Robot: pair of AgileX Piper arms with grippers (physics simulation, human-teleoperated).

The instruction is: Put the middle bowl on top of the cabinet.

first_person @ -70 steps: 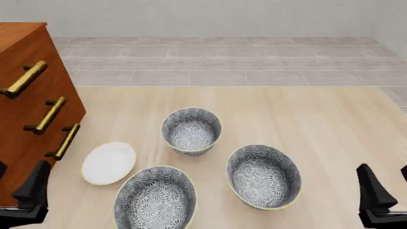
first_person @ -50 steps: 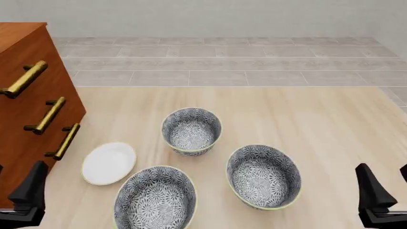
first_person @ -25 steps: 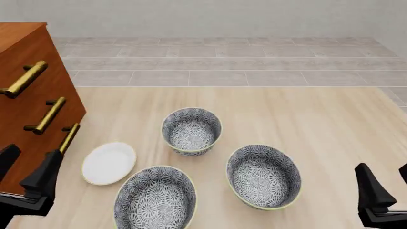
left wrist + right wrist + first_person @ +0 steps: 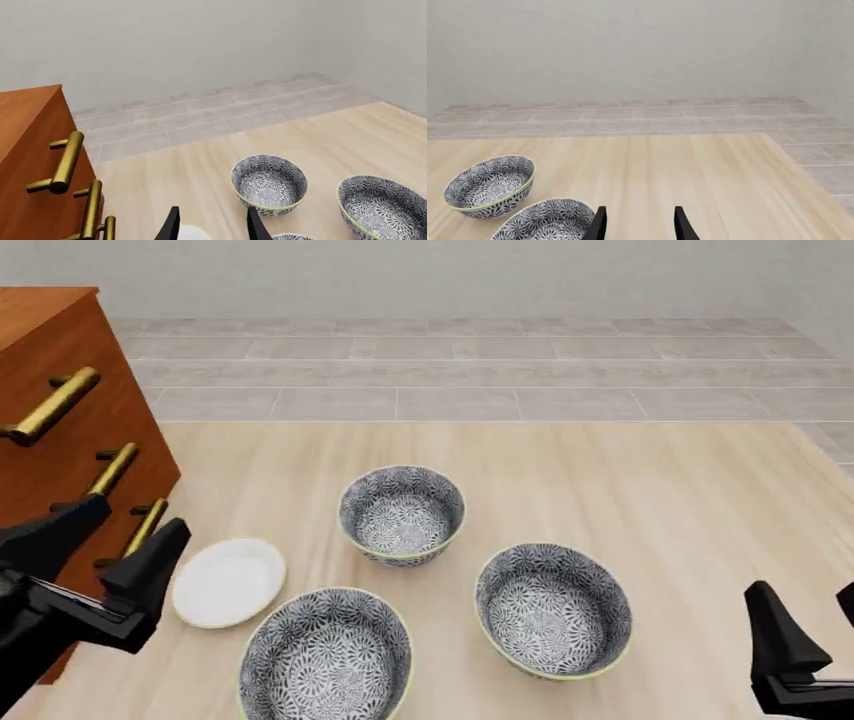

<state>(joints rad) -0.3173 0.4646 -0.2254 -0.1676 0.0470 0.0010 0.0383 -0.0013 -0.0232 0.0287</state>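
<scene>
The cabinet (image 4: 54, 440) stands far left, the left end effector (image 4: 114, 545) in front of it, fingers apart and empty. The middle bowl (image 4: 554, 610) sits right of centre on the counter (image 4: 641, 490), nearer the right end effector (image 4: 807, 635), also apart and empty.

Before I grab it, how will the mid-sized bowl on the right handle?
The middle bowl looks like stiff glazed ceramic, so probably slick and breakable if dropped. Its deep, curved wall suggests it could tip if pushed near the rim.
</scene>
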